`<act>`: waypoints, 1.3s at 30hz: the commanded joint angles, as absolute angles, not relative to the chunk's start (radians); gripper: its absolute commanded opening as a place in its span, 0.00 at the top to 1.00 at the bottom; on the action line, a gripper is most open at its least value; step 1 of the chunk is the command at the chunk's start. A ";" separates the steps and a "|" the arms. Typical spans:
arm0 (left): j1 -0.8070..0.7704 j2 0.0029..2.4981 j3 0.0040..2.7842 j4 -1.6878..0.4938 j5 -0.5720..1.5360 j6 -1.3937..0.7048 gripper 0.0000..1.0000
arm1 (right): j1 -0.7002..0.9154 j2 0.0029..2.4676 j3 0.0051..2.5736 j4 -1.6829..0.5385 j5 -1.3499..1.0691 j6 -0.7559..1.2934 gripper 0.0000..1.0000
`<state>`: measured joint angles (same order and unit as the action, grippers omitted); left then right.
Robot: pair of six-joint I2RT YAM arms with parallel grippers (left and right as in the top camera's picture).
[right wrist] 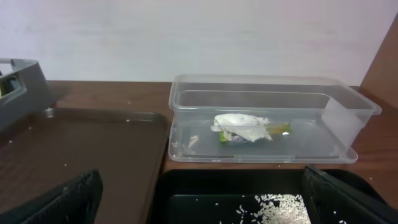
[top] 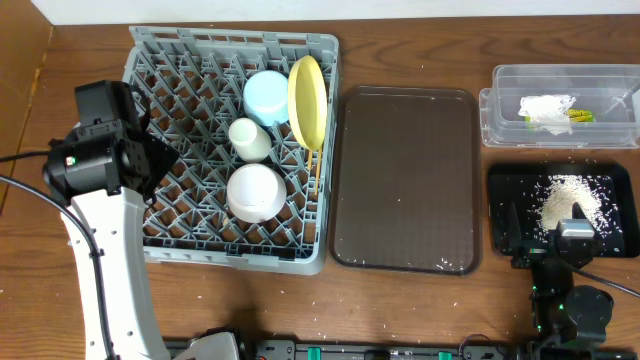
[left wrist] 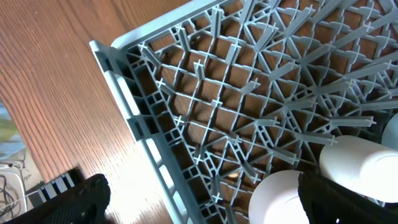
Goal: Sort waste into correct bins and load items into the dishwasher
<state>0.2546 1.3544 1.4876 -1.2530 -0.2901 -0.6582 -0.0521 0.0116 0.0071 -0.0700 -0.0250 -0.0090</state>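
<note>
Overhead top-down, L wrist close above rack point(left wrist: 134, 118)

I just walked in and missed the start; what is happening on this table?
Sorting looks nearly done. The light blue bowl, small white cup, pinkish-white bowl, round yellow plate and wooden chopsticks sit in the grey plastic dish rack. The crumpled wrapper lies in the clear plastic tub, pale rice crumbs in the shallow black tray. The left hand, over the rack, and the right hand, at the black tray, are open and empty.
</note>
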 commanded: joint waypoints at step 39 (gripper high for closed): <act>0.212 1.230 1.012 -0.791 -0.139 -0.405 0.02 | -0.065 0.006 0.006 -0.075 -0.008 -0.020 0.01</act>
<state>0.2276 1.3025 1.1484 -0.9073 -0.2554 -0.5762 -0.0525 0.0116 0.0071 -0.0700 -0.0216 -0.0093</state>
